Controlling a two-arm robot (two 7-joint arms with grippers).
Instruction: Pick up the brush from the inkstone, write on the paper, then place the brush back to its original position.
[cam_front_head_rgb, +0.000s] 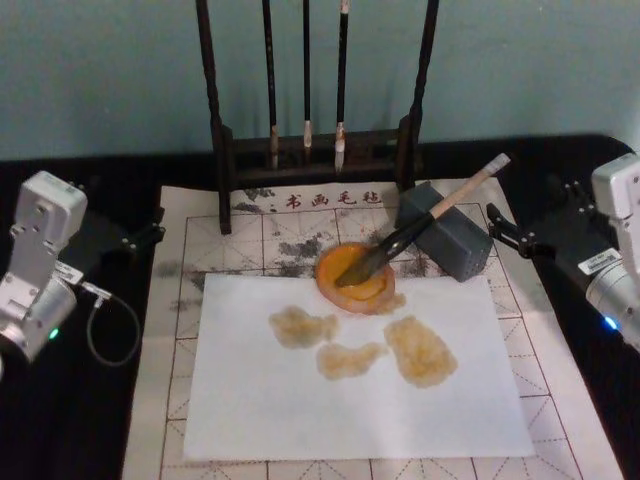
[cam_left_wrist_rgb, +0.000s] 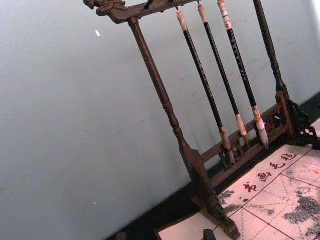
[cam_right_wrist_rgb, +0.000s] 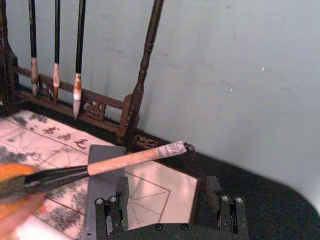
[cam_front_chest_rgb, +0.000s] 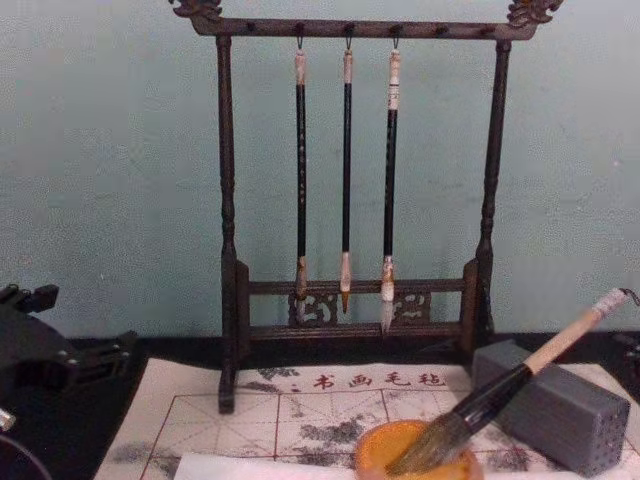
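White paper (cam_front_head_rgb: 350, 370), blotched yellow-brown, lies nearest me on the grid mat (cam_front_head_rgb: 175, 400) over the black bench (cam_front_head_rgb: 60, 420). At the paper's far edge, the inkstone (cam_front_head_rgb: 355, 277) holds the bristles of the brush (cam_front_head_rgb: 420, 225), whose handle leans on a grey block (cam_front_head_rgb: 460, 250). The brush rack (cam_front_head_rgb: 310, 150) stands along the bench's back edge, with a teal wall (cam_front_head_rgb: 100, 70) behind. The left gripper (cam_front_head_rgb: 150, 237) sits off the mat's left edge; its jaws are open. The right gripper (cam_front_head_rgb: 497, 228) is at the mat's right edge, jaws apart and empty.
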